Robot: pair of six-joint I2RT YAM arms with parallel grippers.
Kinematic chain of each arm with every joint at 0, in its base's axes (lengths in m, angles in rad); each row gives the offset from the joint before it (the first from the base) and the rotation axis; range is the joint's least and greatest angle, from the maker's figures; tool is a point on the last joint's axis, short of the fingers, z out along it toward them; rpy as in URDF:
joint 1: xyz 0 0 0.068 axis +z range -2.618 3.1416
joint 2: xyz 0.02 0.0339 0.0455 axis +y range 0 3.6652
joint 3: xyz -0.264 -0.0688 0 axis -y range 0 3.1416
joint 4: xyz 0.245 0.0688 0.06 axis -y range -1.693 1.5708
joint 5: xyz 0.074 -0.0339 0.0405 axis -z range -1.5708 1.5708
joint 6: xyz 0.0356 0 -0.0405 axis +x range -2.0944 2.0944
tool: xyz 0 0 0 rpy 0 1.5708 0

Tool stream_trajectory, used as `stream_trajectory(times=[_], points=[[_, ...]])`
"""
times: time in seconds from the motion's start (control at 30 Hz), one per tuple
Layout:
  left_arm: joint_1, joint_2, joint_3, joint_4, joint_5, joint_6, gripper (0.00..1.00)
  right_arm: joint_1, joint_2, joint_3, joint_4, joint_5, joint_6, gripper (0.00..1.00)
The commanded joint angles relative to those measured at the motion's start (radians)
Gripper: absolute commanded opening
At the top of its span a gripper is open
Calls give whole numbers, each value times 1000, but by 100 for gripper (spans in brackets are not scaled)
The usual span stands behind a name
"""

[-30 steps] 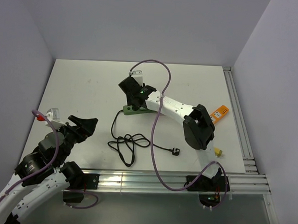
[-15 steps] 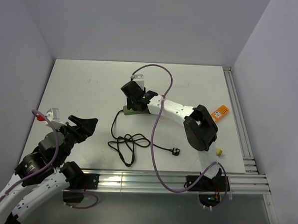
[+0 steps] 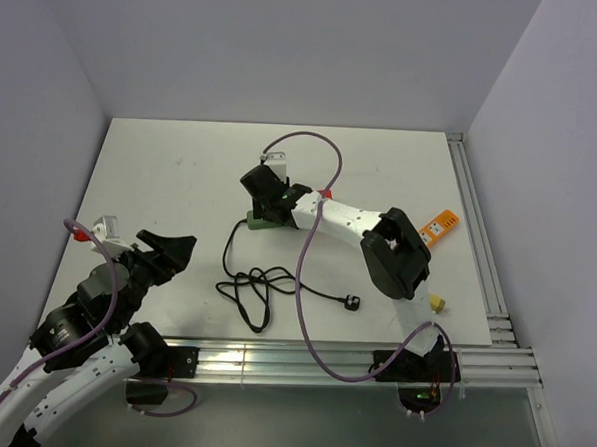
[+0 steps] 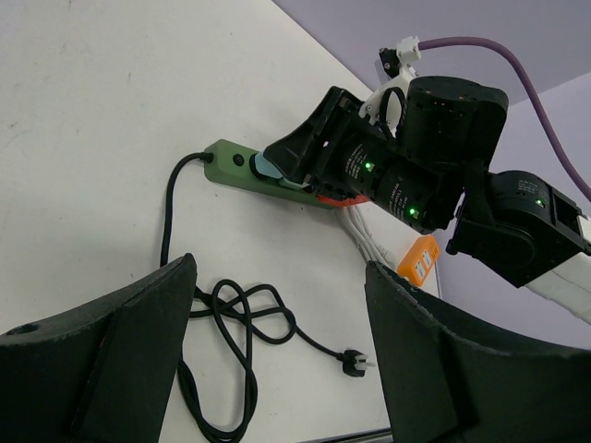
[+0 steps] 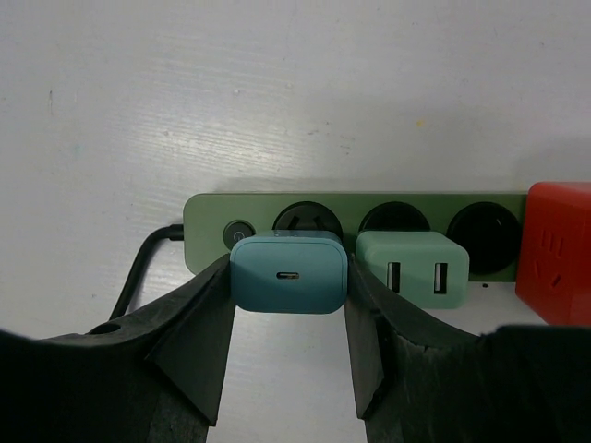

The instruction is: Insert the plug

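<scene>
A teal-blue plug (image 5: 288,274) with a USB-C port is clamped between the fingers of my right gripper (image 5: 288,279), which is shut on it. It sits at the first socket of the green power strip (image 5: 208,221), next to the strip's switch, and covers the socket's lower half. How deep its pins sit is hidden. From above, the right gripper (image 3: 268,196) is directly over the strip (image 3: 254,221). My left gripper (image 3: 172,249) hangs open and empty at the table's front left, and its wrist view looks towards the strip (image 4: 226,161).
On the strip, a pale green USB adapter (image 5: 411,268) fills the second socket and a red adapter (image 5: 557,263) sits at the right end. The strip's black cord (image 3: 250,286) lies coiled in front, ending in a plug (image 3: 351,302). An orange block (image 3: 438,227) lies right.
My right gripper has come down and slightly forward onto the power strip with the plug in it, and its purple cable has shifted. The left arm has stayed still.
</scene>
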Motion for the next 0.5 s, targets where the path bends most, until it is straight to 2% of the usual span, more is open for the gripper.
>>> stream_trajectory(times=[0.0, 0.17, 0.47], points=[[1, -5, 28, 5, 6, 5, 79, 0, 41, -30, -22, 45, -11, 0], [1, -17, 26, -6, 0, 2, 79, 9, 50, -51, -9, 118, -55, 0], [1, -18, 23, -3, 3, 2, 79, 17, 65, -104, 35, 105, -63, 0]])
